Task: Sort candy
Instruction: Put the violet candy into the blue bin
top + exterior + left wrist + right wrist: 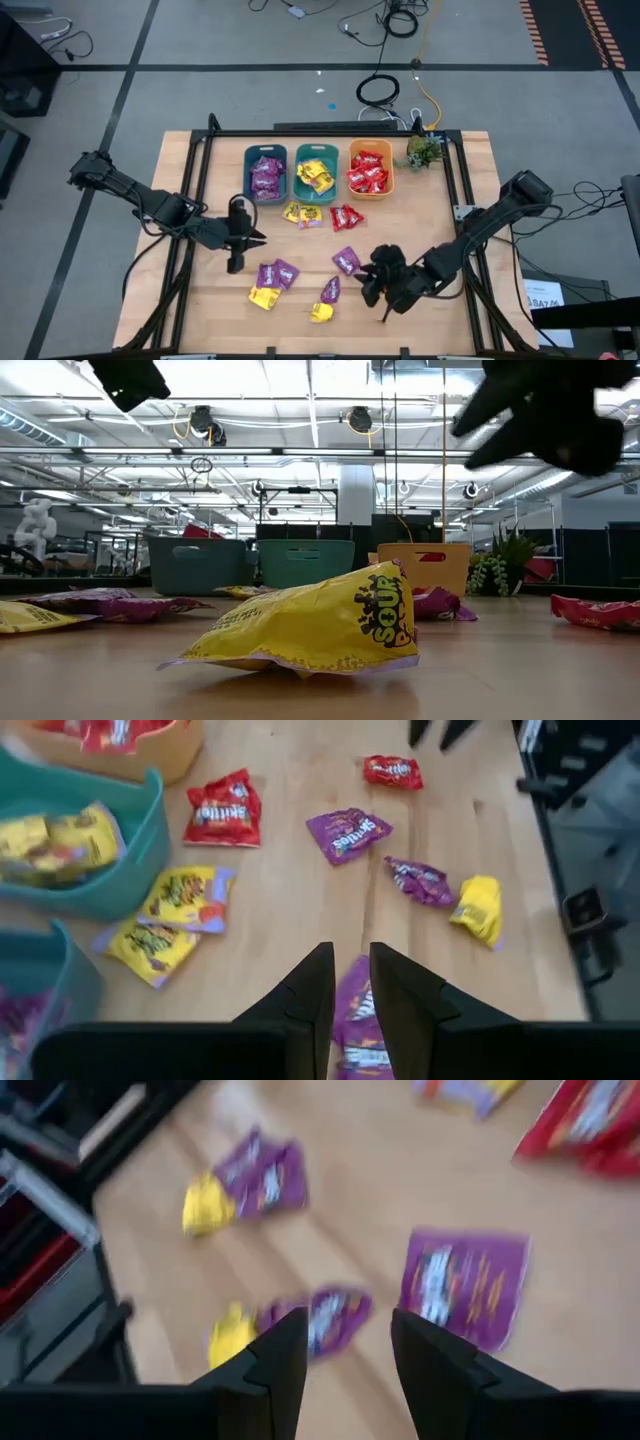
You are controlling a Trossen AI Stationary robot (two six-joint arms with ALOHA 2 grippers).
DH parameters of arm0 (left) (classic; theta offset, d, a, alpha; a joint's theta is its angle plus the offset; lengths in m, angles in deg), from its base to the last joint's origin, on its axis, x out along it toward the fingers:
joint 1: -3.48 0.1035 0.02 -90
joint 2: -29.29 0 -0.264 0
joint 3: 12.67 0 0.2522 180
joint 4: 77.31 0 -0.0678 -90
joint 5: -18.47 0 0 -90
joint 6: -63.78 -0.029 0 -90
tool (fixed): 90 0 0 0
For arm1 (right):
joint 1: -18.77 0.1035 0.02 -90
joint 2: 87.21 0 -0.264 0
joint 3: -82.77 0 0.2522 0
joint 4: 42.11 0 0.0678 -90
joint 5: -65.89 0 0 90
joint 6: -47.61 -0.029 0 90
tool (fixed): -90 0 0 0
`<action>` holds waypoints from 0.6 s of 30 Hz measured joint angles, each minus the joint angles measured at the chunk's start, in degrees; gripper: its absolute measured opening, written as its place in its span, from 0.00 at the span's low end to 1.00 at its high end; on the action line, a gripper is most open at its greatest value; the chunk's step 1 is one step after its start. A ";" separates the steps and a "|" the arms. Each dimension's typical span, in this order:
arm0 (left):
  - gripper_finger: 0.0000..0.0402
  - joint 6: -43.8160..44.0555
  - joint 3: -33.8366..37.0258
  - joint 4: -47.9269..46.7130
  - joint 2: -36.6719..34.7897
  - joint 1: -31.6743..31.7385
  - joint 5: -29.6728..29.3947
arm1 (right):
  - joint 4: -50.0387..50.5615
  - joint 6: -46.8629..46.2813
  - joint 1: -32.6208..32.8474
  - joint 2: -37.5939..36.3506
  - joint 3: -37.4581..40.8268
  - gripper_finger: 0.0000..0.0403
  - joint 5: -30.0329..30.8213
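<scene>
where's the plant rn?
High view: plant stands at the table's far right corner, just right of the orange bin.

You see purple candy packets [267, 177] in a teal bin [247, 172], yellow packets [315, 176] in a second teal bin [299, 178], red packets [368, 172] in the orange bin [389, 170], a green plant [423, 151], and pale wood table [430, 215].
</scene>
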 joint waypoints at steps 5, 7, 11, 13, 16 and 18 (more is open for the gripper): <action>0.19 1.43 0.00 1.21 0.00 0.09 -0.93 | -6.01 -5.34 0.63 -0.02 4.80 0.35 -4.53; 0.19 1.41 0.00 3.15 0.00 0.11 -0.89 | -6.81 -6.22 0.91 -0.02 5.08 0.35 -4.60; 0.19 1.43 0.00 3.53 0.00 0.09 -1.25 | -9.13 -3.35 0.90 -0.02 5.06 0.35 -4.58; 0.19 1.43 0.00 3.54 0.00 0.11 -1.52 | -9.88 -3.01 0.90 -0.02 5.06 0.35 -4.57; 0.19 1.43 0.00 3.42 0.00 0.11 -1.48 | -10.86 -2.88 0.90 -0.02 5.06 0.35 -4.32; 0.19 1.45 0.00 3.31 0.00 0.11 -1.31 | -12.04 -2.86 0.90 -0.02 5.06 0.35 -4.32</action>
